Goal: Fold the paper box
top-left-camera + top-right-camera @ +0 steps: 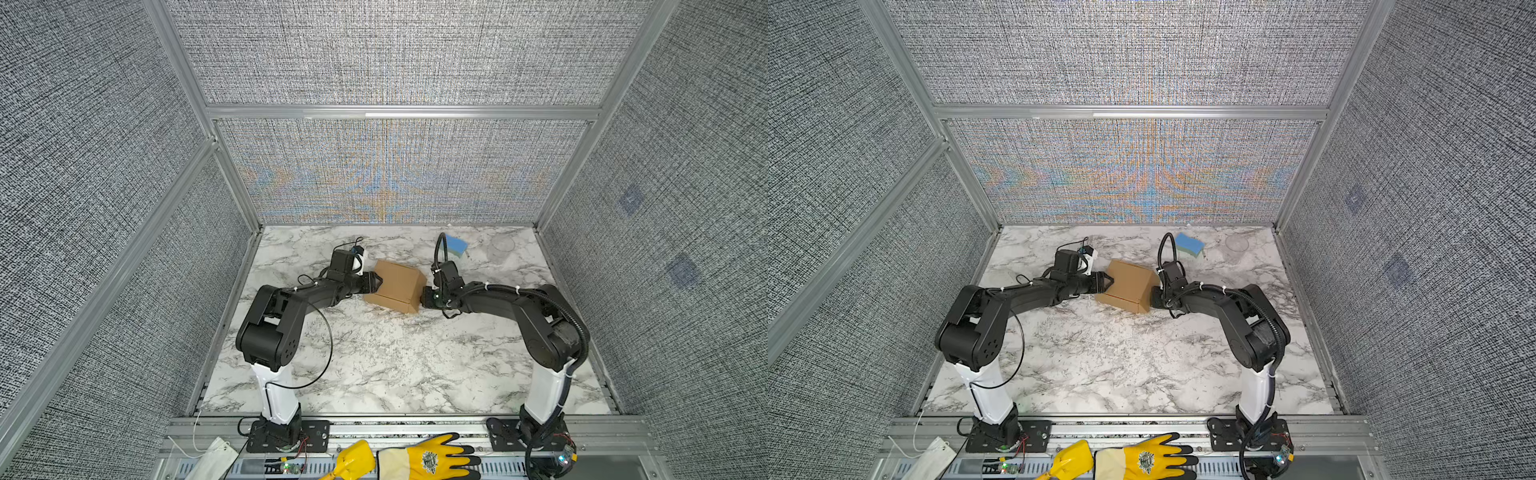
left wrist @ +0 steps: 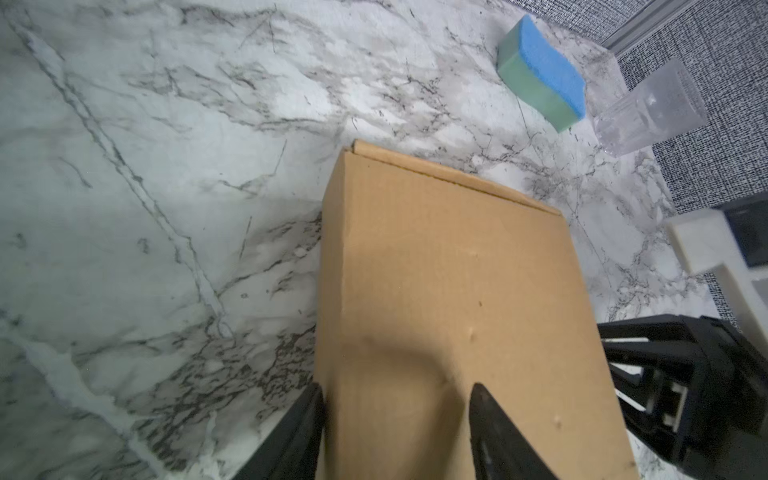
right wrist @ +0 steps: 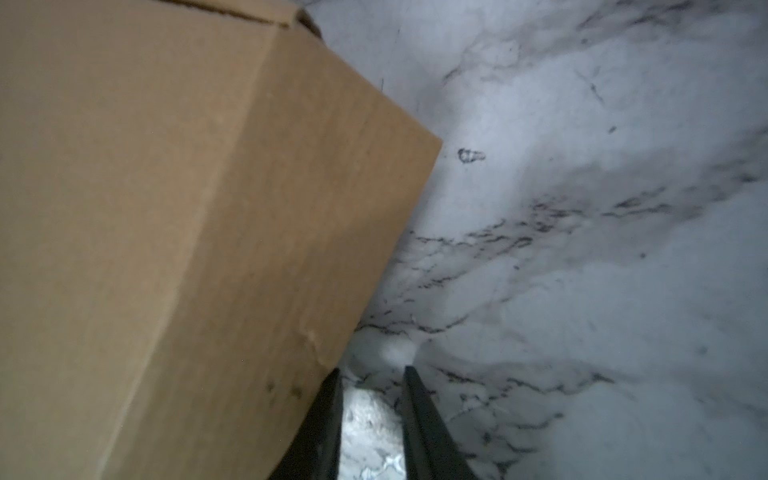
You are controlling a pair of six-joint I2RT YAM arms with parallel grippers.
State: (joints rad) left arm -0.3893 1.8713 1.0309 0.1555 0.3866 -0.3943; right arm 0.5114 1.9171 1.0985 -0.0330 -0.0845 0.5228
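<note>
Folded paper box (image 1: 397,286) sits toward the back of the marble table (image 1: 374,365), between both grippers.
Top views hide the jaw gaps. Left wrist view: left gripper (image 2: 397,388) spread, straddling the box's long edge. Right wrist view: right gripper (image 3: 372,370) narrowly parted, holding nothing, one finger at the box's corner.

The left arm (image 1: 286,309) and the right arm (image 1: 523,307) rise from their bases, bend at the elbow and reach inward, forearms low, tips facing one another. The left gripper (image 2: 397,388) has its jaws well apart; the right gripper (image 3: 372,370) has them narrowly parted.
</note>
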